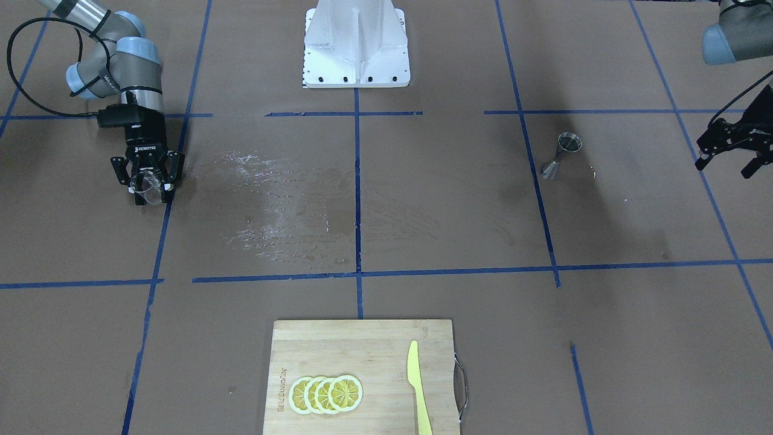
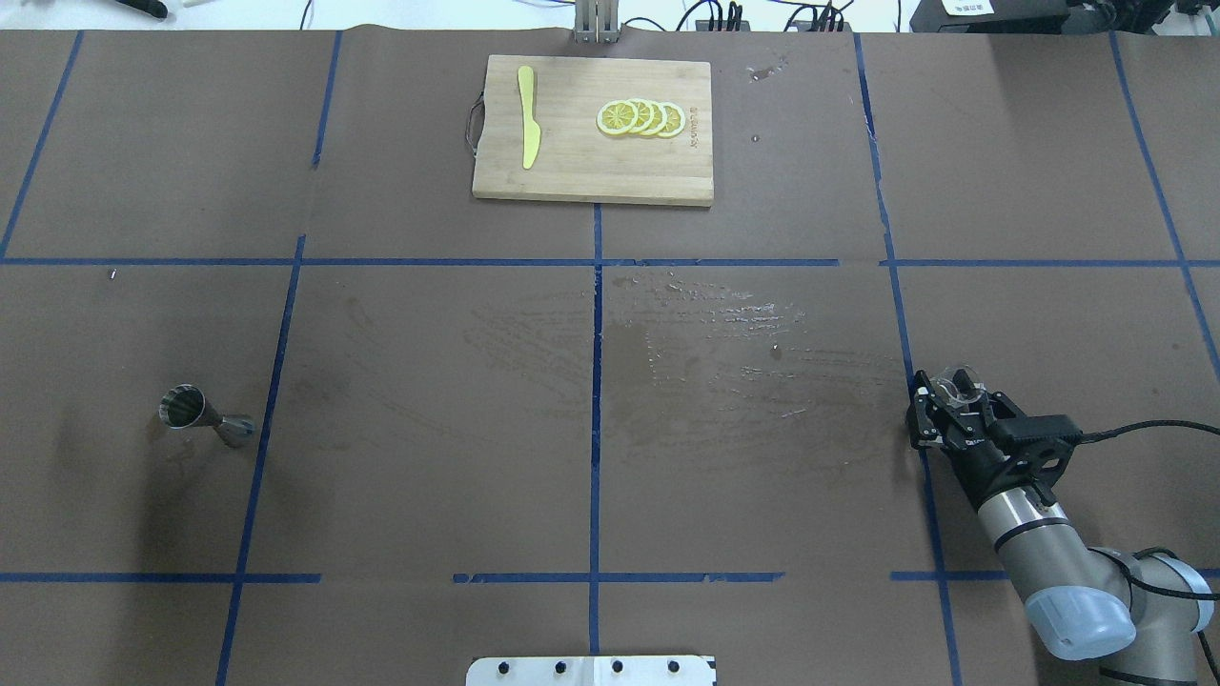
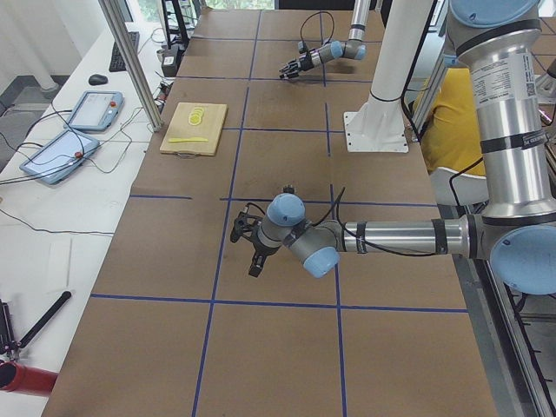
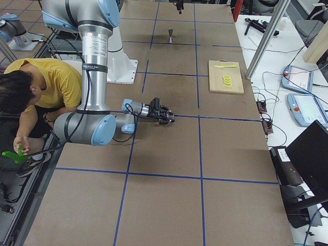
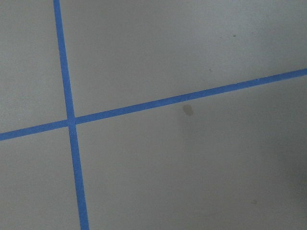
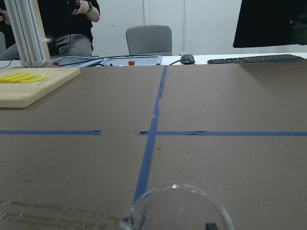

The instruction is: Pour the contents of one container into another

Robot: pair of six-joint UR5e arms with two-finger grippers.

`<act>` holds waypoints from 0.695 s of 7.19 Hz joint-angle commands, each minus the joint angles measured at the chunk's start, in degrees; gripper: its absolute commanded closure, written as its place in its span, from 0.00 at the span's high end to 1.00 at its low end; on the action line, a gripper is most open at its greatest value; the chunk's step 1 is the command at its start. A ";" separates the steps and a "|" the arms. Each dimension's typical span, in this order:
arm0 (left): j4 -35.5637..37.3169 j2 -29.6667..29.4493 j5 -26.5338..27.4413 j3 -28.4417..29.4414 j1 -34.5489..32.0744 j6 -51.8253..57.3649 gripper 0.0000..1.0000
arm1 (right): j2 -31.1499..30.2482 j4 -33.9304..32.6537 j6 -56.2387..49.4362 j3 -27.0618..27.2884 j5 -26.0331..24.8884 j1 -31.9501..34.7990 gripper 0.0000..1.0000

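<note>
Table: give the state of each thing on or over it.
Cup: upright, gripped.
Jigger: upright, untouched.
Right gripper: shut on cup.
Left gripper: open, empty.
Knife: flat on board.
Lemon slices: overlapping, on board.
Table: streaky marks mid-surface.

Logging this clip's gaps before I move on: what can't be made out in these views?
Glass cup contents: clear and small in exterior views; right wrist view's bottom edge cuts it off.
Jigger contents: too small everywhere.
Left gripper: partly cut by front-facing view's edge; absent overhead.
</note>
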 commanded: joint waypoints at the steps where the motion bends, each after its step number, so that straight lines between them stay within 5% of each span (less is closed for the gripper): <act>1: -0.10 0.18 0.00 -0.19 -0.08 0.00 1.00 | 0.05 2.77 -0.62 -0.81 0.08 0.00 0.31; 3: -0.10 0.62 0.00 -0.54 -0.17 0.00 1.00 | 0.05 2.86 -0.62 -0.71 0.16 0.00 1.00; 5: -0.19 0.71 0.00 -0.71 -0.17 0.00 1.00 | 0.05 2.86 -1.06 -0.45 0.16 0.00 1.00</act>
